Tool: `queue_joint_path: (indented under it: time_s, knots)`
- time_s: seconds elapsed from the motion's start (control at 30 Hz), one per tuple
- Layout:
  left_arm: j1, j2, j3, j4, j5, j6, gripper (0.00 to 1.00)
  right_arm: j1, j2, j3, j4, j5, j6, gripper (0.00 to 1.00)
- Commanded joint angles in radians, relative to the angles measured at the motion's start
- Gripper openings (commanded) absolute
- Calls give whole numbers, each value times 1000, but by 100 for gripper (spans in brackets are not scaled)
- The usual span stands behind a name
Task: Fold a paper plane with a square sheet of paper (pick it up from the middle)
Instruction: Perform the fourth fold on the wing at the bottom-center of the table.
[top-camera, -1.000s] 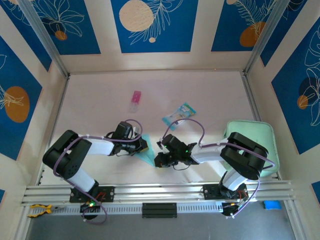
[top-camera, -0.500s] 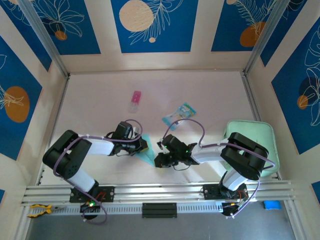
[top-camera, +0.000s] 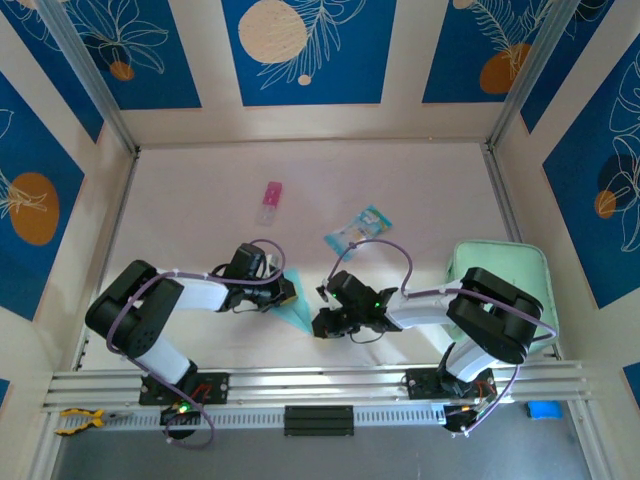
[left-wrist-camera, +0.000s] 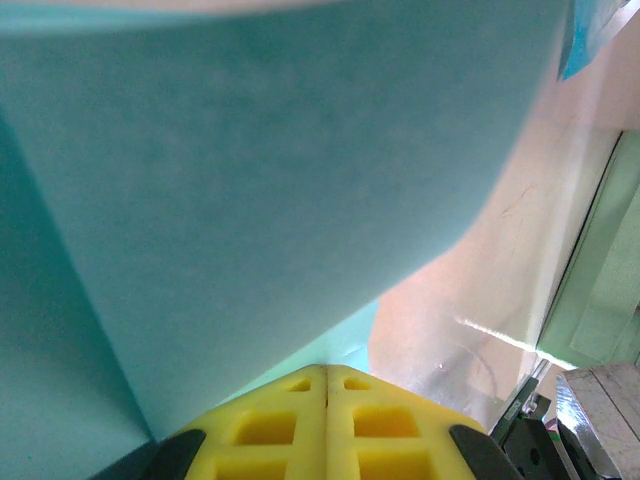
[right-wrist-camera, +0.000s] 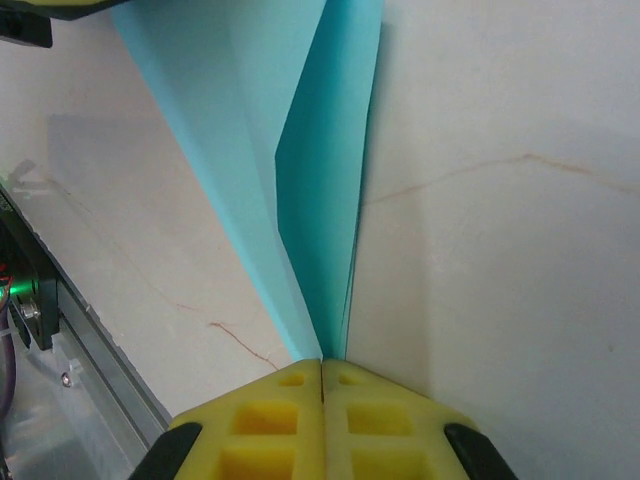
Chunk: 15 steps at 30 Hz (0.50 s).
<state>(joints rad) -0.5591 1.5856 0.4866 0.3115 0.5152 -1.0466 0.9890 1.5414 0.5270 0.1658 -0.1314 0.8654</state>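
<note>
Light-blue paper plane, slim dart of plain folded paper, low over the pale table near its front edge, layered flaps meeting along a centre crease, tapering to a point pinched by the right gripper, wider end clamped by the left gripper.

Robot lab test cell, pale tabletop boxed by blue leaf-print panels, aluminium mounting rail

The paper plane stretches between the left pincer and right pincer, the packet behind it.
</note>
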Motion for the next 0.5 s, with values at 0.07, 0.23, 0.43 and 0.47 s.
queue_joint_path:
  time_s: [0.07,0.23,0.43,0.47]
  knots:
    - [-2,7,-23,-41,-37,5,0,14,-18,-32,-104,-19,0,12]
    - [-2,7,-24,-40,-37,2,0,16,-22,-42,-107,-19,-3,12]
    - [-1,4,-26,-40,-37,2,0,20,-37,-46,-101,-21,-1,11]
    - [-2,4,-26,-41,-37,2,0,19,-48,-42,-109,-19,-5,12]
